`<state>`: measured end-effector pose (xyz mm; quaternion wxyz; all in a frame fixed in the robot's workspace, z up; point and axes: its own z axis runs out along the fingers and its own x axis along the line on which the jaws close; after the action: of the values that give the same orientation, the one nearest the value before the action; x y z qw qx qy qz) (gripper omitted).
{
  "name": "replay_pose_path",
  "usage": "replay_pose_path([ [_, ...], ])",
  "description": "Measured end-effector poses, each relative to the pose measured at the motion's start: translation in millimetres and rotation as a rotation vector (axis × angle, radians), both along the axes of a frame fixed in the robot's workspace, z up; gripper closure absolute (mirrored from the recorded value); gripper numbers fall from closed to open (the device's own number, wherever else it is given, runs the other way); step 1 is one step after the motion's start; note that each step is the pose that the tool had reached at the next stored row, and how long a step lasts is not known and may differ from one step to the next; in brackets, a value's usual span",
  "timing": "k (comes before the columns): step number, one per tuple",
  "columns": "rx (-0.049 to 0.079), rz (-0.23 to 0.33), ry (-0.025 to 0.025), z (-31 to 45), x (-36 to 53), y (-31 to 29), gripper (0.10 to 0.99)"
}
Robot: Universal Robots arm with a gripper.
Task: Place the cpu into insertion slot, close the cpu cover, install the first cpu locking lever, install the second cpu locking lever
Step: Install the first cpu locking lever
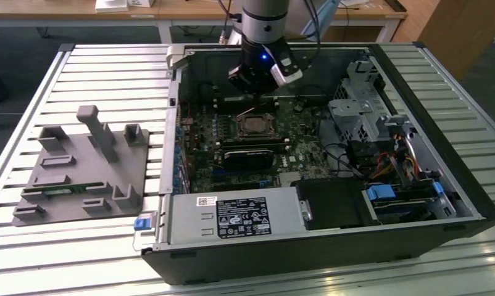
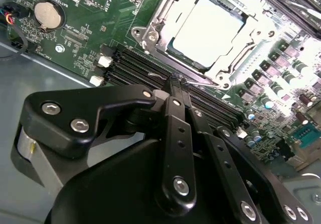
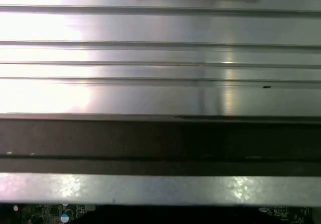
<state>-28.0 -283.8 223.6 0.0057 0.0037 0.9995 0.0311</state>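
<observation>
Your cpu (image 2: pixel 210 28) sits in the slot (image 1: pixel 254 126), and the cover (image 2: pixel 164 14) lies flat around it. The window frames the chip's pale top, so the frame bears only on its edges. Your gripper (image 2: pixel 176 81) hangs just beside the socket, over the memory slots (image 2: pixel 145 63), with fingers drawn together and nothing I can make out between them. I take that narrow tip to suit working thin levers, not carrying a chip.
</observation>
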Motion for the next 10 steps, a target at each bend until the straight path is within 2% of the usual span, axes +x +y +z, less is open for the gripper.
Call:
replay_pose_path([
  [10,0.0,0.0,0.0001,-7.4,8.7,0.8,0.98],
])
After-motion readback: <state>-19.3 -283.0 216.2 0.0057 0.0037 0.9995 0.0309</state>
